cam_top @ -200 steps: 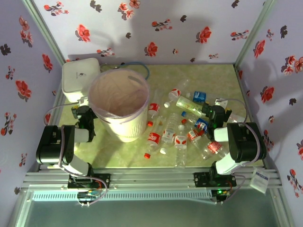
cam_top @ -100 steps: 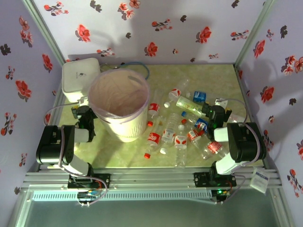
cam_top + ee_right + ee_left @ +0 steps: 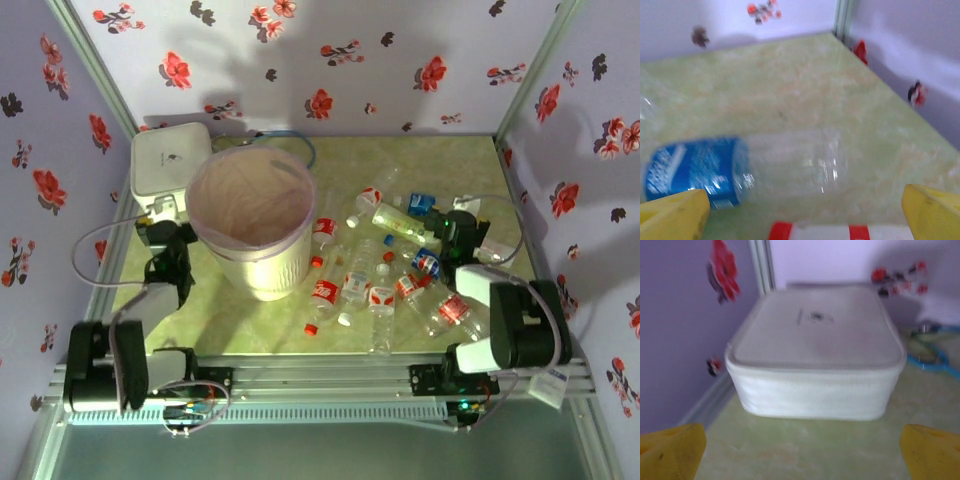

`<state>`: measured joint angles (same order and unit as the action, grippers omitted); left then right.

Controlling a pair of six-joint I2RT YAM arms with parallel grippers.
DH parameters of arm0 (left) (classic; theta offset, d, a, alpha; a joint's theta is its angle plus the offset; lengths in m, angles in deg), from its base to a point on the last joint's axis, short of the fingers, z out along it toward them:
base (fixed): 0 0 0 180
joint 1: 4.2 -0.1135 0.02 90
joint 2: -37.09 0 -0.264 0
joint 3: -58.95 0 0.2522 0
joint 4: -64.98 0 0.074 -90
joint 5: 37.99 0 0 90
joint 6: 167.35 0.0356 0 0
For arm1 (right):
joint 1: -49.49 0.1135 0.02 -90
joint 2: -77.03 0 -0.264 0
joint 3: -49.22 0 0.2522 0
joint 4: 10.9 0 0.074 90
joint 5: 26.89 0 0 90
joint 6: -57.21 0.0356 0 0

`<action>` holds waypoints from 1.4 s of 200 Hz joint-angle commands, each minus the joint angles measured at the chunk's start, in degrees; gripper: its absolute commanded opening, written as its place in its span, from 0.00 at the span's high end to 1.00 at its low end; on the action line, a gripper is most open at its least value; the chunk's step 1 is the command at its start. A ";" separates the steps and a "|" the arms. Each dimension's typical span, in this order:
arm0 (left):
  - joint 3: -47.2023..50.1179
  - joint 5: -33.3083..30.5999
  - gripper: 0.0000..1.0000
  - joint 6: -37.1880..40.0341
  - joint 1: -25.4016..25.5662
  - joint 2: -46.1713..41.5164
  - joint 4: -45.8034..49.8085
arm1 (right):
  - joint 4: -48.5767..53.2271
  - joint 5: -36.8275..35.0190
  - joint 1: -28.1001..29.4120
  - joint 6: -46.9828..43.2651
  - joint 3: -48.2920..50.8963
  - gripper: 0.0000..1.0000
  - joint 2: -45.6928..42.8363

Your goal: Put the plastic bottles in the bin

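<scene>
The left gripper [image 3: 158, 225] hovers at 9 o'clock of the bin [image 3: 262, 272], just beside its wall, and points toward 12 o'clock at the box [image 3: 168, 160]. In its wrist view the yellow fingertips [image 3: 670, 452] sit in the two lower corners, spread wide, with only table [image 3: 805, 450] between them. The box stands at the bin's 10 o'clock, close against the rim. The bin is upright, left of centre, with its pink liner [image 3: 250, 200] folded over the rim. The bottles [image 3: 355, 285] lie scattered on the table from the bin's 2 o'clock round to 5 o'clock, the nearest ones against its wall. The right gripper [image 3: 455, 228] is at the heap's 3 o'clock edge, its jaws apart and gripping nothing. A blue-labelled bottle [image 3: 740, 167] lies crosswise just ahead of it, and a red-and-white label [image 3: 815, 232] shows between the fingers.
</scene>
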<state>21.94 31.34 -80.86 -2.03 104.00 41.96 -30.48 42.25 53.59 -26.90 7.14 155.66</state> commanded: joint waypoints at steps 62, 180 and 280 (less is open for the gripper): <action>-14.93 -13.20 0.00 -11.17 -1.91 -23.76 50.58 | 54.38 -0.10 -10.21 32.31 -18.44 0.01 -14.13; -53.79 14.09 0.01 -12.48 -1.83 -22.92 80.06 | 50.60 3.81 -19.97 68.32 -16.69 0.03 -1.46; -61.02 27.08 0.06 -13.37 -1.56 -19.99 81.25 | 42.90 5.74 -22.78 67.70 -19.61 0.19 13.07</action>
<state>-37.49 55.04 -92.53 -3.52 83.94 121.61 15.11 48.85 31.10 40.07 -11.09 168.54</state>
